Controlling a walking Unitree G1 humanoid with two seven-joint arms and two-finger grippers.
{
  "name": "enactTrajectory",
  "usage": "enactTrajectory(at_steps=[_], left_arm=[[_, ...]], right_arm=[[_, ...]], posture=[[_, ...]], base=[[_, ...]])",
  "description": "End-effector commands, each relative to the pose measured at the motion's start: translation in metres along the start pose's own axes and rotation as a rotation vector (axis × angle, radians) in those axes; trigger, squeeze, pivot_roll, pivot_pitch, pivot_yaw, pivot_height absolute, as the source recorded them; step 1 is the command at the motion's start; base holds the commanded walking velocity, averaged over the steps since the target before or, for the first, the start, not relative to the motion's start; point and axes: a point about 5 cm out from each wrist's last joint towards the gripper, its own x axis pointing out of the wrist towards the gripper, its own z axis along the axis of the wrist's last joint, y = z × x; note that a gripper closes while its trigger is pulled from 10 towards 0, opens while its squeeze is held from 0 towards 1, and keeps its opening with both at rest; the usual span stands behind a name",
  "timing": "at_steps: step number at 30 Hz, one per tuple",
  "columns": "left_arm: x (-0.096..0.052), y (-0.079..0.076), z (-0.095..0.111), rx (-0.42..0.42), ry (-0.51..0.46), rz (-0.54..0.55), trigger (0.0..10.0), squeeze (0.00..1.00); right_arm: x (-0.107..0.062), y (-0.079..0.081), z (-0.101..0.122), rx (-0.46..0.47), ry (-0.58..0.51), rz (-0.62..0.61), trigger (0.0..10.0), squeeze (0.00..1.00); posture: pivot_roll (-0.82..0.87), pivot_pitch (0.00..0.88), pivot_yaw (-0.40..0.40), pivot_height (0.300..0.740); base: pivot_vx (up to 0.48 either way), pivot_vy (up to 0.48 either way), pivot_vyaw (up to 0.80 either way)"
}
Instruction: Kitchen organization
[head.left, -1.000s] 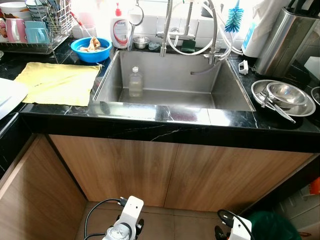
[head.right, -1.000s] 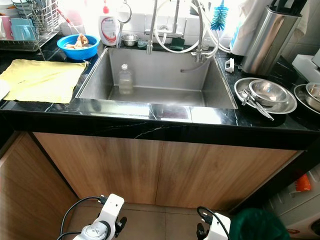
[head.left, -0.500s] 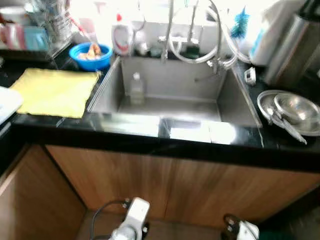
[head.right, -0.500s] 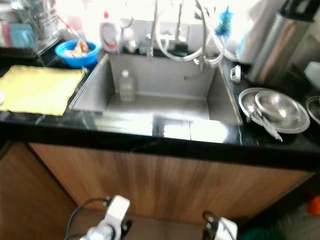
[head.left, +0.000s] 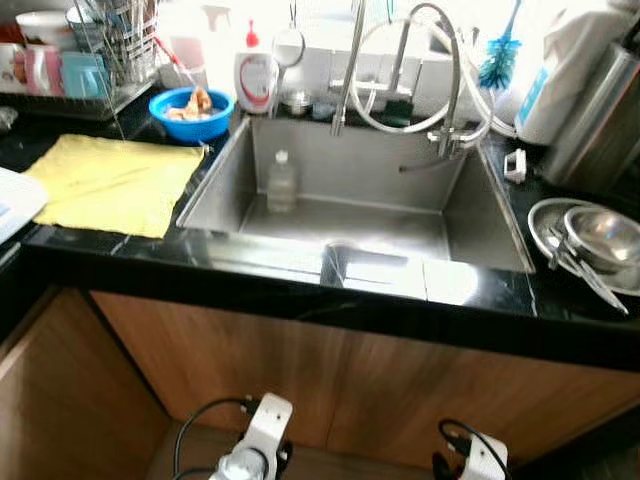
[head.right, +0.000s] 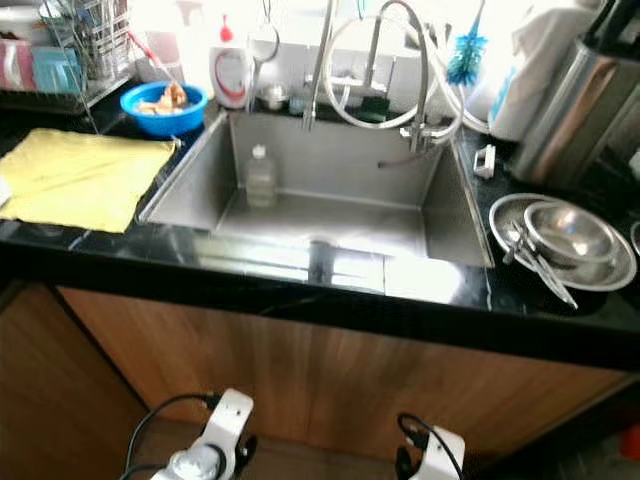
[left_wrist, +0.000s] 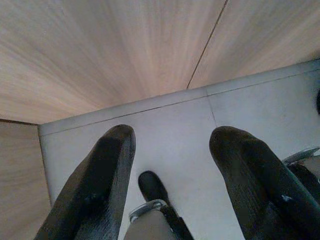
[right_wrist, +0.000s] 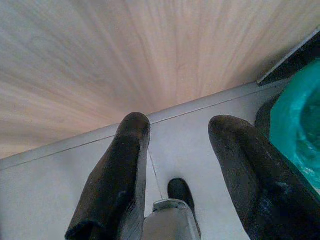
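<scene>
A steel sink (head.left: 470, 225) is set in a black marble counter (head.left: 300, 295), with a small clear bottle (head.left: 282, 182) standing upright inside it at the left. A yellow cloth (head.left: 115, 183) lies flat on the counter left of the sink. Stacked steel bowls with tongs (head.left: 590, 240) sit on the right. Both arms hang low before the wooden cabinet doors (head.left: 330, 385). My left gripper (left_wrist: 172, 150) is open with nothing between its fingers, pointing at the tiled floor. My right gripper (right_wrist: 177, 142) is open too, over the floor.
A blue bowl (head.left: 190, 103) with food scraps, a dish soap bottle (head.left: 256, 78) and a dish rack (head.left: 90, 60) with cups stand at the back left. A spring faucet (head.left: 400, 70) arches over the sink. A teal object (right_wrist: 300, 125) lies on the floor by my right gripper.
The whole picture has shifted: the camera has moved, so the sink and counter sit a little lower and further right. Both arms still hang low with open fingers.
</scene>
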Motion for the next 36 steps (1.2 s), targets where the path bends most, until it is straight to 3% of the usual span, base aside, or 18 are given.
enactTrajectory(at_steps=[1, 10, 13, 15, 18, 20, 22, 28, 32, 36], left_arm=[[0.0, 0.002, -0.002, 0.005, 0.001, 0.02, 10.0, 0.0], [-0.001, 0.002, 0.001, 0.052, -0.031, 0.019, 10.0, 0.0], [-0.004, 0.044, 0.016, 0.052, -0.118, 0.059, 10.0, 0.0], [-0.007, 0.064, 0.024, 0.044, -0.163, 0.08, 10.0, 0.0], [-0.01, 0.074, 0.026, 0.03, -0.189, 0.101, 10.0, 0.0], [-0.012, 0.082, 0.03, 0.017, -0.231, 0.12, 10.0, 0.0], [-0.016, 0.093, 0.034, 0.01, -0.276, 0.131, 10.0, 0.0], [-0.027, 0.111, 0.032, 0.031, -0.334, 0.148, 10.0, 0.0], [-0.041, 0.136, 0.033, 0.033, -0.396, 0.199, 10.0, 0.0], [-0.052, 0.147, 0.031, 0.053, -0.43, 0.222, 10.0, 0.0]], right_arm=[[0.0, -0.001, 0.001, -0.006, -0.003, -0.005, 10.0, 0.0], [-0.001, -0.001, 0.003, 0.024, -0.049, -0.01, 10.0, 0.0], [-0.001, 0.0, 0.005, -0.016, -0.072, 0.031, 10.0, 0.0], [-0.002, 0.0, 0.005, -0.033, -0.079, 0.032, 10.0, 0.0], [-0.003, -0.001, 0.003, -0.01, -0.091, 0.01, 10.0, 0.0], [-0.009, -0.01, 0.018, 0.008, -0.263, -0.002, 10.0, 0.0], [-0.026, -0.012, 0.032, -0.016, -0.441, 0.016, 10.0, 0.0], [-0.041, -0.004, 0.024, -0.04, -0.495, 0.026, 10.0, 0.0], [-0.063, -0.001, 0.018, -0.063, -0.536, 0.019, 10.0, 0.0], [-0.083, -0.003, 0.01, -0.066, -0.525, 0.0, 10.0, 0.0]], posture=[[0.02, 0.0, -0.077, 0.74], [0.02, 0.0, -0.072, 0.74], [0.02, 0.0, -0.071, 0.74], [0.02, 0.0, -0.068, 0.74], [0.02, 0.0, -0.056, 0.74], [0.03, 0.0, -0.048, 0.74], [0.03, 0.0, -0.035, 0.74], [0.03, 0.0, -0.021, 0.74], [0.03, 0.0, -0.004, 0.74], [0.06, 0.0, 0.016, 0.74]], base=[[0.0, 0.0, 0.0], [0.0, 0.0, 0.0], [0.0, 0.0, 0.0], [0.0, 0.0, 0.0], [0.0, 0.0, 0.0], [0.0, 0.0, 0.0], [0.0, 0.0, 0.0], [0.0, 0.0, 0.0], [0.0, 0.0, 0.0], [0.0, 0.0, 0.0]])
